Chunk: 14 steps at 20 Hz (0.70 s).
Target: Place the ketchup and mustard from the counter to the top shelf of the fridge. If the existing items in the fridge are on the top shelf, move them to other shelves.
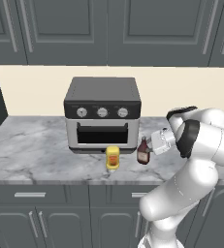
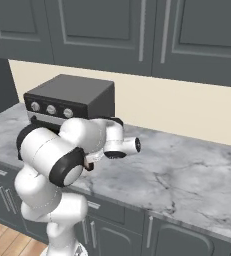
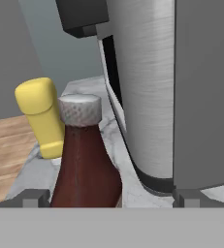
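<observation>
Left base view: the ketchup [image 1: 143, 151] and mustard [image 1: 112, 158] both stood on the counter [image 1: 31, 155] near its front edge, right in front of the toaster oven [image 1: 103, 115]. Mustard sat left of the ketchup, a bit closer to the edge. The arm had reached in from the right with the gripper [image 1: 152, 145] level at the ketchup's side, which I'd guess was a sideways approach so it could take the bottle round the body.

Right base view: the arm's own bulk covered most of it. Just a sliver of the ketchup [image 2: 89, 166] peeked out under the forearm, so no help on the grip there.

Hand view: the ketchup [image 3: 84, 160] stood upright dead ahead and close, sitting toward the left of the 2 fingertips [image 3: 185, 196]. The pincer was spread wide, nothing held, no contact I could see. Mustard [image 3: 40, 116] stood just behind the ketchup, toaster oven [image 3: 147, 87] to the right.
</observation>
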### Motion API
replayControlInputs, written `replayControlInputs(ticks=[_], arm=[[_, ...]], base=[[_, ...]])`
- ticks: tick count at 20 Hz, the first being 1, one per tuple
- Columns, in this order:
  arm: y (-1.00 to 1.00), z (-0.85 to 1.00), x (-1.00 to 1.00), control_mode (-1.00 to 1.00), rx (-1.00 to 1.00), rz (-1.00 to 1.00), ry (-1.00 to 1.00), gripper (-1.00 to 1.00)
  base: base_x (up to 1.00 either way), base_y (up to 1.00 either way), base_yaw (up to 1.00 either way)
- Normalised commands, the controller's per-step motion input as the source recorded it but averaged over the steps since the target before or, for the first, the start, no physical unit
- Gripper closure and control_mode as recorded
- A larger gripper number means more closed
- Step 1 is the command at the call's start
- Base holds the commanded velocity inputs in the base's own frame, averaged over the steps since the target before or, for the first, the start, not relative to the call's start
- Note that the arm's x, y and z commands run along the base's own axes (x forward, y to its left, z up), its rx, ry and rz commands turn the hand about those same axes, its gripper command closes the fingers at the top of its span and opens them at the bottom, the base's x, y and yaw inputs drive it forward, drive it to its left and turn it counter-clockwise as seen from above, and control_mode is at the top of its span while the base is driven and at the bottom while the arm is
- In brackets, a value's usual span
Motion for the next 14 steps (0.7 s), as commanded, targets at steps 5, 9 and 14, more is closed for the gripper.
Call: replayControlInputs(ticks=[5, 9, 14], arm=[[0.03, -0.11, 0.02, -1.0, 0.0, 0.0, 0.06, -1.0], [0.07, -0.01, 0.0, -1.0, 0.0, 0.0, 0.01, -1.0], [0.1, 0.0, -0.07, -1.0, 0.0, 0.0, 0.0, -1.0]], base=[[0.0, 0.0, 0.0], [0.0, 0.0, 0.0], [0.0, 0.0, 0.0]])
